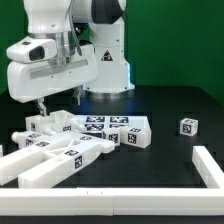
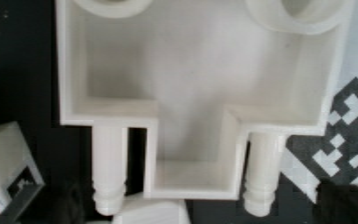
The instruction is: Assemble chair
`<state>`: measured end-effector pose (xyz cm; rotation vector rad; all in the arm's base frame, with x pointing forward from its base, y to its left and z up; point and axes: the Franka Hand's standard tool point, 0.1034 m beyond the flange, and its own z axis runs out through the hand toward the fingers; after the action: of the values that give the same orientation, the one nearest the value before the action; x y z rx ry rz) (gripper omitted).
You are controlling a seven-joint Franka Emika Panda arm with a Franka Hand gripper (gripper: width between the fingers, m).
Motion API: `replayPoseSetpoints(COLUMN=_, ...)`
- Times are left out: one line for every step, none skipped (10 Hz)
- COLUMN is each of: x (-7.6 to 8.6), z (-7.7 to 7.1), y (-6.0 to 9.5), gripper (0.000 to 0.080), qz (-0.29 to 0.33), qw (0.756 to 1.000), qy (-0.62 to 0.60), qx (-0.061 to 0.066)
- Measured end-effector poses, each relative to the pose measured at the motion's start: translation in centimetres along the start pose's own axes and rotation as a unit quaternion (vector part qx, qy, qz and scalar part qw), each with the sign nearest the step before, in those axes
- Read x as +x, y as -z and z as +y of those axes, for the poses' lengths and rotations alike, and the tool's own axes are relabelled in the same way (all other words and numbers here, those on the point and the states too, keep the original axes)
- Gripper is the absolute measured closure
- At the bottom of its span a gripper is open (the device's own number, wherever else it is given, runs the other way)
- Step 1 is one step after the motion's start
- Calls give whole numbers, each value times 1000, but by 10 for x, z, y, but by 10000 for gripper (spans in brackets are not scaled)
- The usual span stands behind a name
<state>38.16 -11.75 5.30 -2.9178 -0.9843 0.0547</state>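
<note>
While the white two-finger gripper [image 1: 42, 100] hangs close above the matte white plastic chair parts [image 1: 80, 135] clustered toward the exterior view's left, it is open. It should be centred squarely over the white pegged frame piece [image 2: 194, 75] before being lowered.

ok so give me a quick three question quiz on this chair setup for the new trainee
1. True or false: the small tagged cube lies apart from the pile of chair parts.
2. In the exterior view, what does the pincer hang over? A the pile, B the cube, C neither.
3. In the wrist view, how many round pegs stick out of the white frame part?

Key: 1 true; 2 A; 3 two.
</note>
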Motion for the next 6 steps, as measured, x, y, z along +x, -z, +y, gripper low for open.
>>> replayPoseSetpoints(x=-4, z=-12, y=-6, gripper=151, qz=-4, qw=999, qy=-49, qx=4)
replayPoseSetpoints(x=-12, z=-22, y=-13, gripper=151, qz=-9, qw=998, qy=-64, qx=12)
replayPoseSetpoints(x=-19, z=-26, y=-22, gripper=151, qz=-3, qw=997, qy=-71, qx=6)
replayPoseSetpoints(x=-26, z=-30, y=-35, gripper=151, qz=0, qw=998, qy=-67, qx=4)
replayPoseSetpoints(x=-28, z=-30, y=-37, gripper=151, qz=-1, qw=998, qy=-66, qx=6)
replayPoseSetpoints(x=-27, z=-29, y=-36, gripper=162, qz=0, qw=998, qy=-64, qx=5)
